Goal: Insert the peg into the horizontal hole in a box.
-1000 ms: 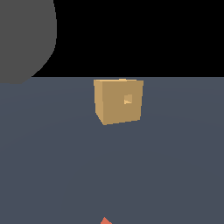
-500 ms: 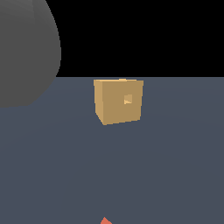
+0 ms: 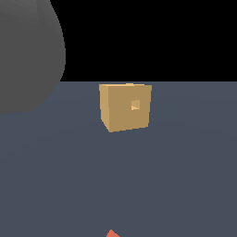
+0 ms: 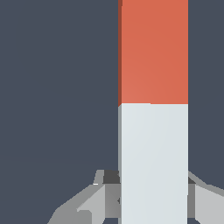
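The box [image 3: 125, 107] is a tan cube standing on the dark floor in the middle of the exterior view. The small square hole [image 3: 135, 105] is in its side face toward the exterior view's right. Of the peg [image 4: 153, 109], only an orange-red tip [image 3: 111, 233] shows at the bottom edge of the exterior view. The wrist view shows it close up, orange-red far half and pale grey-white near half. My gripper [image 4: 153, 199] straddles the white end, with grey fingers [image 4: 109, 197] against both sides. Whether the jaws press on the peg does not show.
A large blurred grey part of the arm [image 3: 25, 51] fills the upper part of the exterior view's left, close to the camera. The dark blue-grey floor [image 3: 185, 185] stretches around the box, with black background behind it.
The grey arm shape has grown and spread toward the exterior view's right and downward. The box and the peg's orange tip have not moved.
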`<act>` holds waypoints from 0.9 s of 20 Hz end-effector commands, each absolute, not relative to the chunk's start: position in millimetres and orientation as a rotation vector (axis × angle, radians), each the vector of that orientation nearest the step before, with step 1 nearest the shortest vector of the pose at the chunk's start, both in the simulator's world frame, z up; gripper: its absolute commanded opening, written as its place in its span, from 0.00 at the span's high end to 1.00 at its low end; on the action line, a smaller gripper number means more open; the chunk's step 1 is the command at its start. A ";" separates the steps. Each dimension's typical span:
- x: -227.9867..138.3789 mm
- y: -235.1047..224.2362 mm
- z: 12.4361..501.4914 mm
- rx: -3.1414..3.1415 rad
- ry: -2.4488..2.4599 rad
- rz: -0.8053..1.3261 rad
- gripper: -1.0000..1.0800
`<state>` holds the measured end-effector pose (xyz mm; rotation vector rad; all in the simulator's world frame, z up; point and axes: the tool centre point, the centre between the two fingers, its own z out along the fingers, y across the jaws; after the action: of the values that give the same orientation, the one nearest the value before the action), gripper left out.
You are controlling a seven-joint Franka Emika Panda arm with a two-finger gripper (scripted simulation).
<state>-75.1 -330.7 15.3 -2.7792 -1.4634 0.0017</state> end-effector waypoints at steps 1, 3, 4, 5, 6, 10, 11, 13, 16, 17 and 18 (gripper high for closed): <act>-70.1 -327.1 16.8 -2.771 -1.481 0.000 1.00; -63.1 -322.1 18.7 -2.756 -1.508 0.001 1.00; -58.6 -318.8 20.0 -2.747 -1.525 0.001 1.00; -53.5 -314.9 21.4 -2.736 -1.545 0.001 1.00; -47.7 -310.3 23.0 -2.723 -1.568 0.001 1.00; -18.5 -284.8 31.4 -2.653 -1.684 0.002 1.00; -9.8 -276.3 34.0 -2.630 -1.720 0.003 1.00; 9.0 -256.2 39.9 -2.577 -1.800 0.003 1.00; 40.0 -216.4 50.6 -2.472 -1.943 0.003 1.00; 49.8 -201.6 54.4 -2.433 -1.992 0.003 1.00; 58.9 -186.7 58.0 -2.393 -2.039 0.003 1.00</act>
<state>43.8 -209.8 51.2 -2.4524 -1.9647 0.0051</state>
